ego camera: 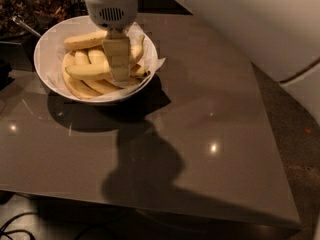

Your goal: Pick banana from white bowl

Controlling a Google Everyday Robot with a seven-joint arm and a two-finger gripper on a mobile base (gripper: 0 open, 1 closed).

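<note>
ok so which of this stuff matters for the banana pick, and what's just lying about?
Job: banana lying across the bowl's middle; white bowl; gripper, hanging over the bowl above that banana.
Lying about: other bananas in the bowl; paper liner; table; cables on the floor.

Matt plastic gripper [120, 76] over smooth white bowl [44, 45] w/ crinkled paper [158, 64]; table [215, 104] glossy.
</note>
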